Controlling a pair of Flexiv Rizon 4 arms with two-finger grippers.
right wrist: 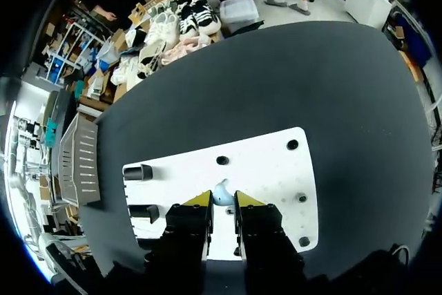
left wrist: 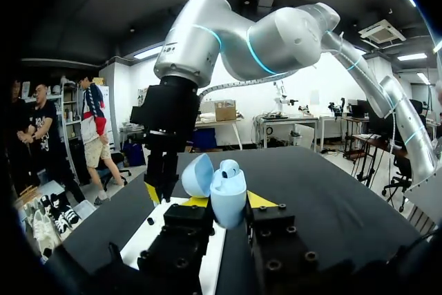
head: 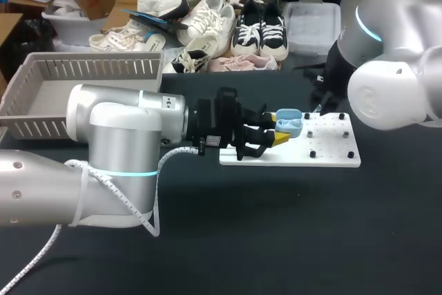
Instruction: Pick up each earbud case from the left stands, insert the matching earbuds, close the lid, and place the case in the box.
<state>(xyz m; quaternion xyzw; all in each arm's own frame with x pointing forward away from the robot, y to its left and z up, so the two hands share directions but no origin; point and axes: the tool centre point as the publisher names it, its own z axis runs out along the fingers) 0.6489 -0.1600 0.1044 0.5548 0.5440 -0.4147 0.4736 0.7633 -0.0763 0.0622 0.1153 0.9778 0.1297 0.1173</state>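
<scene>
Black table (head: 276, 240); left jaws clamp open earbud case (left wrist: 228, 195).

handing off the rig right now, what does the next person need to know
Left gripper: shut on the blue case, holding it above the white board with the lid open.
Right gripper: over the board, with a small blue earbud right at its tips. It looks gripped.
Done: the case is off its stand, and one earbud looks seated in it.
Left: get the earbud from the right gripper into the case, close the lid, and put the case in the grey box. No case shows in the visible part of the box.
</scene>
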